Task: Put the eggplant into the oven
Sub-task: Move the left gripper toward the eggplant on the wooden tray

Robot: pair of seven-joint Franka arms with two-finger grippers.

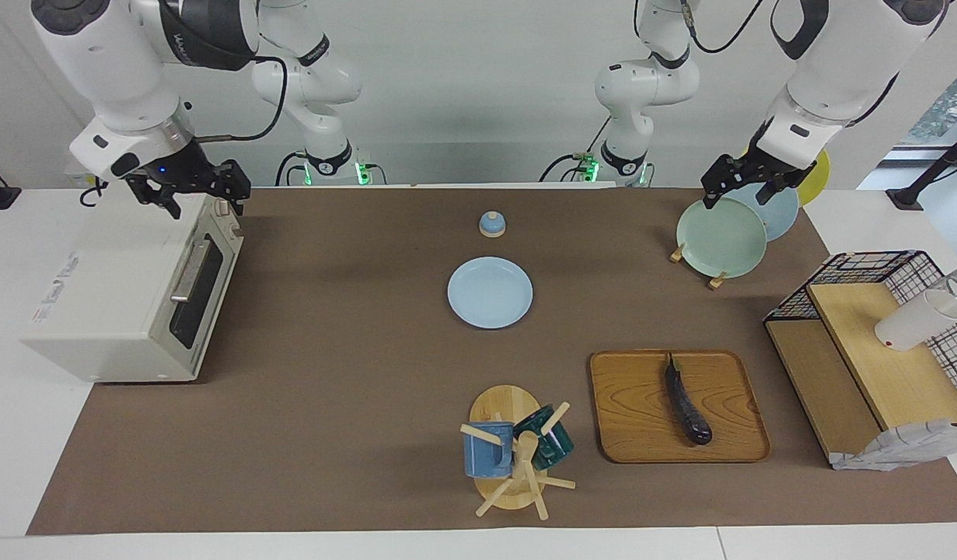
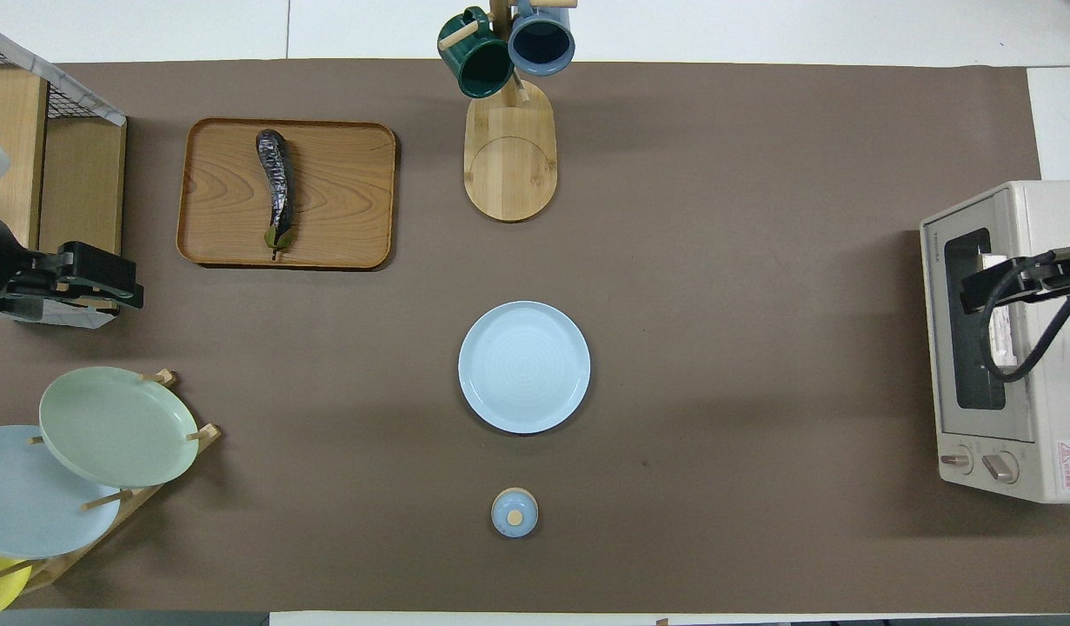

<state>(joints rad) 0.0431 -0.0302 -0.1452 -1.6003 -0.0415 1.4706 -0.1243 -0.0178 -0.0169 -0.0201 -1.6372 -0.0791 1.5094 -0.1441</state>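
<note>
Facing view: both arms raised, one at each end of the worktop (image 1: 330,373).
Eggplant: long, slender, dark purple-black eggplant (image 1: 686,404) lies crosswise on the rectangular wooden tray (image 1: 633,420), stem tip toward the robots.
Tray: near the worktop edge farthest from the robots, toward the left arm's end.
Oven: boxy off-white toaster oven (image 1: 128,303) with dark glass door, door shut, at the right arm's end of the worktop.
Left tool: left tool (image 1: 746,185) hangs over the worktop beside the pale green plate (image 1: 721,238) in the wooden plate rack; fingers wide apart, holding nothing.
Right tool: right tool (image 1: 189,193) hangs over the middle of the oven's door side; fingers wide apart, holding nothing.
Worktop centre: round light blue plate (image 1: 490,292).
</note>
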